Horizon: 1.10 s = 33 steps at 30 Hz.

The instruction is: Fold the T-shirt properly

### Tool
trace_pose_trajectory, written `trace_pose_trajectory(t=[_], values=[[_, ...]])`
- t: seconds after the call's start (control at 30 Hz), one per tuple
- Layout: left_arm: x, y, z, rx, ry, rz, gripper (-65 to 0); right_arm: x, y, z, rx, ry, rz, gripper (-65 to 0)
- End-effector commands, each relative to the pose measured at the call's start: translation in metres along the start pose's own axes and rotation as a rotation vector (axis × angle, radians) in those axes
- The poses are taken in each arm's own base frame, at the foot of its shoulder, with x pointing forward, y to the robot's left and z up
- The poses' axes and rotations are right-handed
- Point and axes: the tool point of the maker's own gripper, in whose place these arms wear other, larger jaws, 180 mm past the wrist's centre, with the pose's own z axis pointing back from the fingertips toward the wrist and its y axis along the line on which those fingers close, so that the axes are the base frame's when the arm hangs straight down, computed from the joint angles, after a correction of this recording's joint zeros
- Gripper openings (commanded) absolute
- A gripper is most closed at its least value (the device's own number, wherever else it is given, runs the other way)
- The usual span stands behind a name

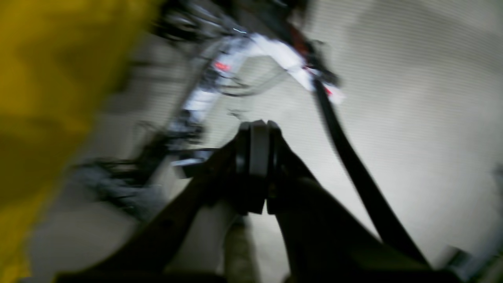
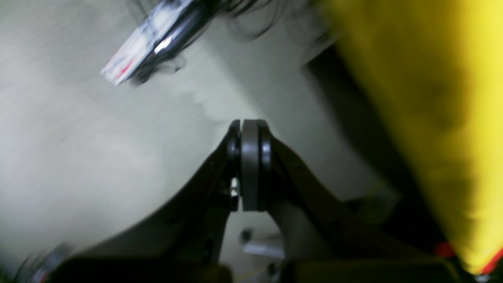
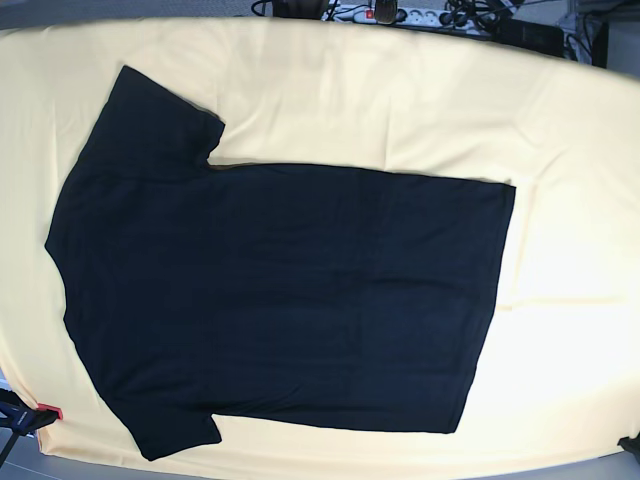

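Base view: the black T-shirt (image 3: 275, 300) lies spread flat on a pale yellow tablecloth (image 3: 400, 100), plain side up, its sleeves toward the left of the frame and its straight hem toward the right. One sleeve reaches close to the cloth's far left corner; the other ends just short of the near edge. A broad strip of bare cloth runs along the far side and another lies to the right of the hem, while the margins at the left and near edges are narrow. Neither arm reaches over the table in this view. Beyond the far edge, a power strip (image 3: 400, 14) and a tangle of cables (image 3: 470, 18) sit on the floor.

Left wrist view, heavily blurred: the left gripper (image 1: 255, 165) has its pads pressed together with nothing between them, above a pale grey floor, the yellow cloth hanging at the frame's left.

Right wrist view, also blurred: the right gripper (image 2: 249, 165) is likewise closed and empty, the yellow cloth at the frame's right.
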Motion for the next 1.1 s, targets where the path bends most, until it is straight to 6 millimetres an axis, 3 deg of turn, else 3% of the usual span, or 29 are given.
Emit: trace_pose_trajectory(t=[0.0, 0.17, 0.27, 0.37, 0.6, 0.77, 0.87, 1.0, 1.07], values=[[0.008, 0.000, 0.006, 0.005, -0.025, -0.005, -65.0, 0.002, -0.005, 0.007, -0.022, -0.003, 0.004, -65.0], [0.035, 0.037, 0.014, 0.107, -0.105, -0.005, -65.0, 0.030, -0.042, 0.016, -0.183, -0.090, 0.022, -65.0], [0.054, 0.074, 0.020, 0.204, -0.164, 0.003, -65.0, 0.053, -0.072, 0.024, -0.305, -0.163, 0.020, -65.0], [0.069, 0.114, 0.025, 0.310, -0.228, -0.006, -65.0, 0.077, -0.088, 0.031, -0.353, -0.247, 0.009, -65.0], [0.088, 0.186, 0.037, 0.423, -0.284, -0.101, -65.0, 0.127, -0.088, 0.025, -0.286, -0.433, 0.133, -65.0], [0.096, 0.239, 0.053, 0.510, -0.296, -0.247, -65.0, 0.161, -0.089, 0.022, -0.190, -0.558, 0.099, -65.0], [0.093, 0.256, 0.044, 0.462, -0.298, -0.373, -65.0, 0.172, -0.095, 0.022, -0.188, -0.593, 0.094, -65.0], [0.093, 0.260, 0.030, 0.263, -0.371, -0.542, -65.0, 0.178, -0.101, 0.024, -0.209, -0.615, 0.099, -65.0], [0.090, 0.264, 0.025, 0.179, -0.390, -0.573, -52.6, 0.180, -0.101, 0.025, -0.208, -0.627, 0.099, -65.0]])
